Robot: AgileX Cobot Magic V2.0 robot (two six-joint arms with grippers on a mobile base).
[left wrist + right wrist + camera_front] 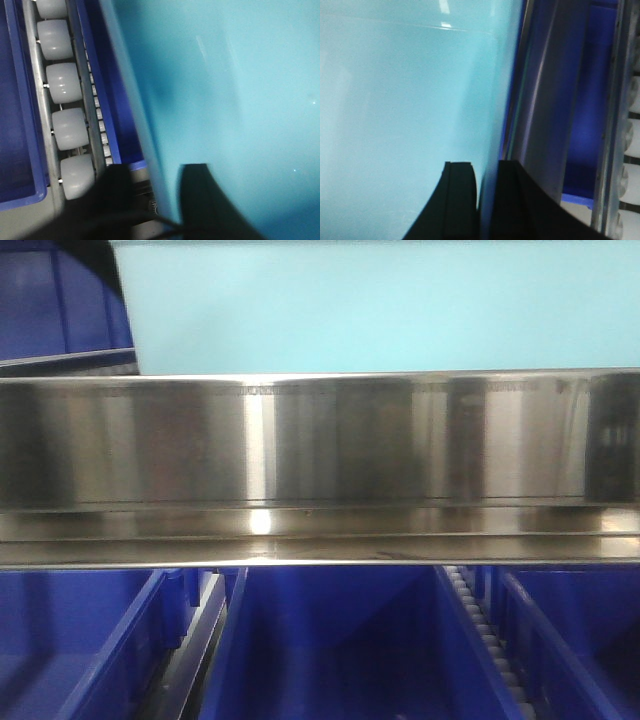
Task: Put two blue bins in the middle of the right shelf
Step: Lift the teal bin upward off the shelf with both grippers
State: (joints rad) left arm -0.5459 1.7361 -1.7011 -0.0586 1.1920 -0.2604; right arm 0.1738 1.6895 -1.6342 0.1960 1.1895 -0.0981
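Note:
One pale sky-blue bin point(380, 305) fills the top of the front view, its lower edge just above a steel shelf rail point(320, 440). In the left wrist view my left gripper point(162, 200) straddles the bin's point(225, 90) left wall, one black finger point(200, 200) inside and the other outside, not yet closed on the wall. My right gripper point(486, 200) clamps the opposite wall of the bin point(405, 100), with its fingers tight against it.
Dark royal-blue crates point(330, 640) stand side by side on the level below the rail, and another point(60, 300) sits at the upper left. A track of white rollers point(62, 90) runs beside a dark crate point(15, 125). A dark crate point(585, 125) lies right of the bin.

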